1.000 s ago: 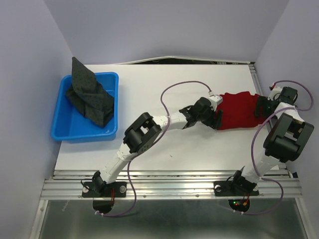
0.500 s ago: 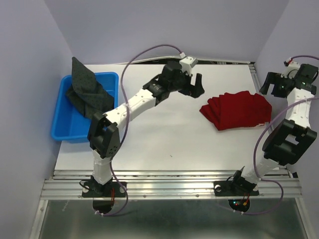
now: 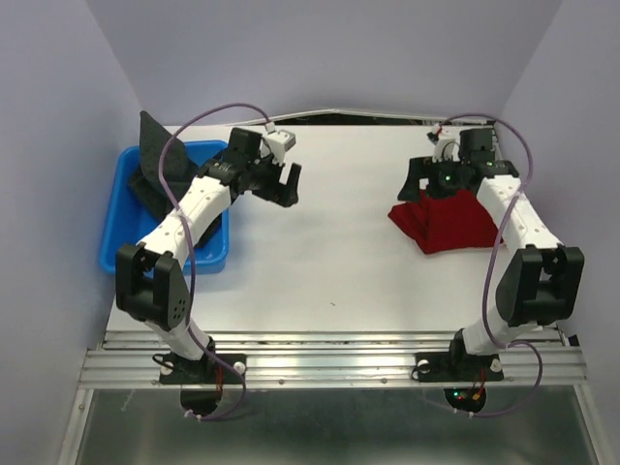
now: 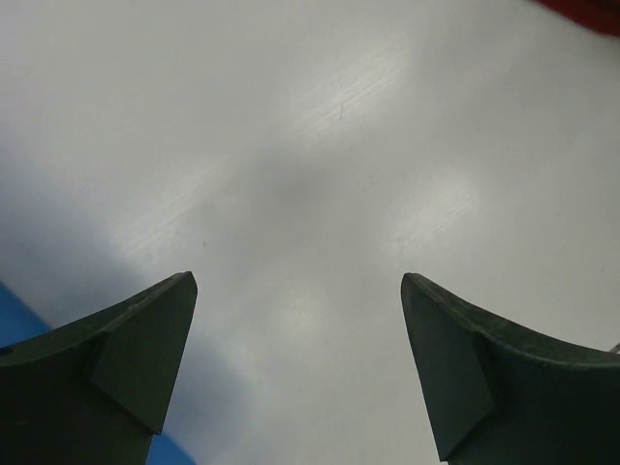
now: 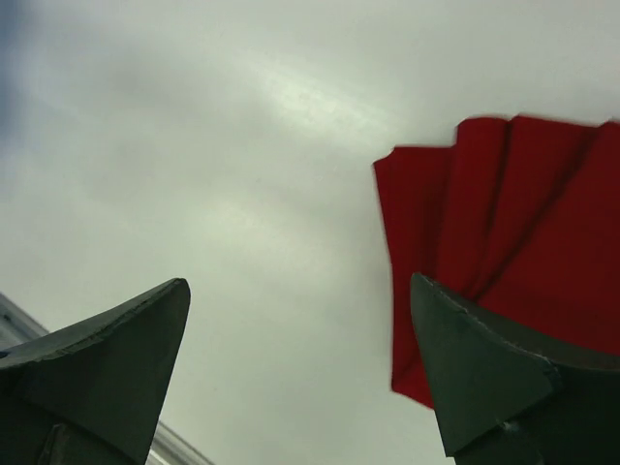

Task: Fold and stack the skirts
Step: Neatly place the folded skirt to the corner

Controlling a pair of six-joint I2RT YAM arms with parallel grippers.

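Observation:
The deep-red pleated skirt (image 3: 455, 223) lies folded on the right half of the white table; it also shows in the right wrist view (image 5: 523, 232). The dark grey skirt (image 3: 174, 184) lies heaped in the blue bin (image 3: 126, 254) at the left. The white flower-print skirt is out of view. My left gripper (image 3: 288, 184) is open and empty above the table just right of the bin (image 4: 298, 291). My right gripper (image 3: 418, 182) is open and empty above the red skirt's far left corner (image 5: 300, 295).
The table's far edge runs along the back wall. A metal rail (image 3: 329, 356) runs along the near edge by the arm bases. A sliver of the bin shows in the left wrist view (image 4: 15, 325).
My left arm has swung left from the red skirt to beside the bin. My right arm has come in from the far right to over the red skirt. Both grippers let go of the skirt.

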